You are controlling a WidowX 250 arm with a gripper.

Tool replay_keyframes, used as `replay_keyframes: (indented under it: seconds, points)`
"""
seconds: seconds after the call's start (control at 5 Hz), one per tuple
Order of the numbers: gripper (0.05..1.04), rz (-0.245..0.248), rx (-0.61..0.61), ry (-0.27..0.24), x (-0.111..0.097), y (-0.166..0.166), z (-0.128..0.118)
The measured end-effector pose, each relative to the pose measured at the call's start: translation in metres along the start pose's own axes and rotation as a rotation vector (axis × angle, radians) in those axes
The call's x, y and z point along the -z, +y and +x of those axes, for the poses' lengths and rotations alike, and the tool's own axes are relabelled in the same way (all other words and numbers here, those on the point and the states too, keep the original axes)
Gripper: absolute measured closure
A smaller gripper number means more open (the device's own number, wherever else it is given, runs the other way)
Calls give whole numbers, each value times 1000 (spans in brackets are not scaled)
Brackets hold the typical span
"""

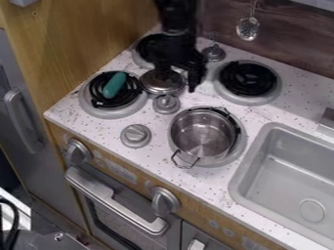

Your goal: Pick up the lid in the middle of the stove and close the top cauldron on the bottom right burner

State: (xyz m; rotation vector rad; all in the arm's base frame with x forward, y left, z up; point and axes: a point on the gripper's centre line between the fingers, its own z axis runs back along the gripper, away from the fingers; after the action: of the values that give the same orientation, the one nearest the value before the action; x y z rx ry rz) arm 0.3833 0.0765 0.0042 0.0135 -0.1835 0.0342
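Observation:
The black gripper (177, 77) comes down from the top edge over the back middle of the stove, its fingers apart. Beneath its left side lies a round silver lid (161, 88), flat between the left burners and partly hidden by the gripper. The right finger hangs just past the lid's right edge. Whether the gripper touches the lid, I cannot tell. An uncovered silver pot (201, 136) with wire handles sits on the bottom right burner (229, 155), in front and to the right of the gripper.
A teal object (114, 84) lies on the front left burner (96, 110). The back right burner (248, 79) holds no pot. Small knobs (166, 103) (135, 135) stand on the stovetop, and the grey sink (258, 139) is at the right.

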Motion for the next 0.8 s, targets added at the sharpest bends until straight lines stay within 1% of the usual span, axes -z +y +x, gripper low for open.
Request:
replay_keyframes:
  seconds: [0.2, 0.4, 0.8]
  points:
    - [84, 18, -38, 6, 10, 17, 9]
    - [84, 43, -67, 10, 23, 26, 21]
    - [84, 59, -131, 2, 41, 48, 41]
